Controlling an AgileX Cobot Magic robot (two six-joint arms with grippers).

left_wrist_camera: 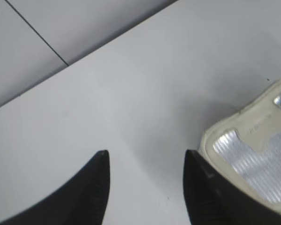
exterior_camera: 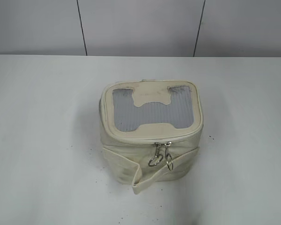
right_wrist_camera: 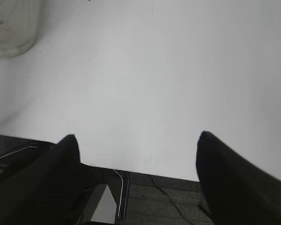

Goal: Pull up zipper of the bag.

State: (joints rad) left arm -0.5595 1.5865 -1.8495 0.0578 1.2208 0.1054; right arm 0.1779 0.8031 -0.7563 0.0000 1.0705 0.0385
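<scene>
Bag (exterior_camera: 151, 131) in middle of table (exterior_camera: 42, 140), mesh top facing up, so zipper (exterior_camera: 152, 138) pulls hang at the near front for easy reach. Left gripper (left_wrist_camera: 145, 159) released, just beside the bag. Right gripper (right_wrist_camera: 136, 140) released wide, well apart, grasping nothing.

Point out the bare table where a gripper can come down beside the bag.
Bare table lies wide to the left of the bag, as wide to its right, and in a strip behind it up to the wall. Tightest is the front, where the zipper pulls and loose strap hang.
</scene>
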